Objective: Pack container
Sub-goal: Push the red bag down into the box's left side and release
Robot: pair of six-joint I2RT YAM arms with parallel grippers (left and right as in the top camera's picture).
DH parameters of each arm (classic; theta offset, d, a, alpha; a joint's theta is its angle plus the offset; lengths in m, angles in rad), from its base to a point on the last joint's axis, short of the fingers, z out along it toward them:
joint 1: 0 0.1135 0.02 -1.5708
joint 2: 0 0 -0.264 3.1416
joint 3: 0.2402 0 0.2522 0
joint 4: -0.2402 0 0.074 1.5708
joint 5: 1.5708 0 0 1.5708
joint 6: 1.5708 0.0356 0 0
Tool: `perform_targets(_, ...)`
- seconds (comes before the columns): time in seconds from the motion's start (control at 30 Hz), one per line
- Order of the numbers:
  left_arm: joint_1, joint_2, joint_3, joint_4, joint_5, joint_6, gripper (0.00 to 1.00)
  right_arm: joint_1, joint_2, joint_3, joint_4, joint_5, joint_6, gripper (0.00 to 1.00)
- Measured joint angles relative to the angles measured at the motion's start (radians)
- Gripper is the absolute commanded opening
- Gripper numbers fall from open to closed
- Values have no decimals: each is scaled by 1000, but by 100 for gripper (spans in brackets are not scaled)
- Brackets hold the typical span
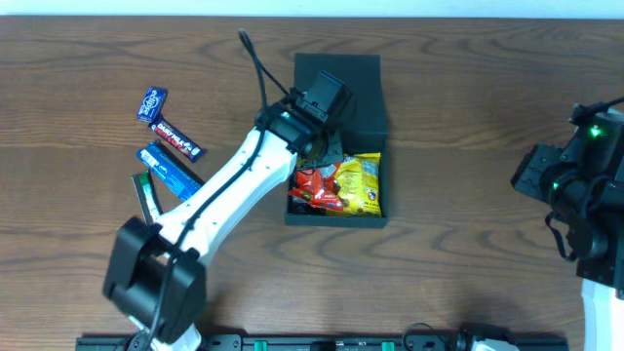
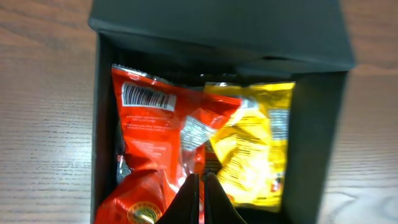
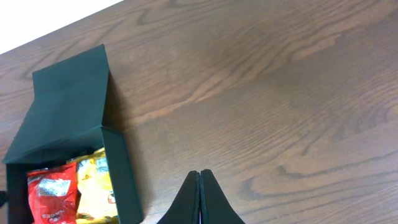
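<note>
The container (image 1: 375, 117) is a dark square box with its flap lid open toward the far side. It holds a red snack packet (image 1: 314, 190) and a yellow snack packet (image 1: 363, 183). My left gripper (image 1: 327, 146) hovers over the box, shut and empty, just above the red packet (image 2: 155, 137) and beside the yellow packet (image 2: 255, 149). The box walls (image 2: 311, 137) frame both in the left wrist view. My right gripper (image 3: 199, 186) is shut and empty over bare table far to the right, with the container (image 3: 121, 168) at its left.
Several snack bars lie left of the box: a blue packet (image 1: 151, 102), a dark red bar (image 1: 176, 138), a blue bar (image 1: 168, 168) and a green bar (image 1: 143, 195). The right arm (image 1: 585, 185) sits at the right table edge.
</note>
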Motion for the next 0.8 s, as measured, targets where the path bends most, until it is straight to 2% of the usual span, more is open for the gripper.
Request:
perform_targets(0.33, -2, 184, -4, -4, 61, 8, 6, 0, 0, 0, 1, 11, 0, 3)
perform_targets(0.67, -1, 200, -4, -16, 91, 23, 6, 0, 0, 0, 15, 17, 0, 3)
perform_targets(0.8, 0, 150, -4, -19, 84, 42, 6, 0, 0, 0, 16, 18, 0, 2)
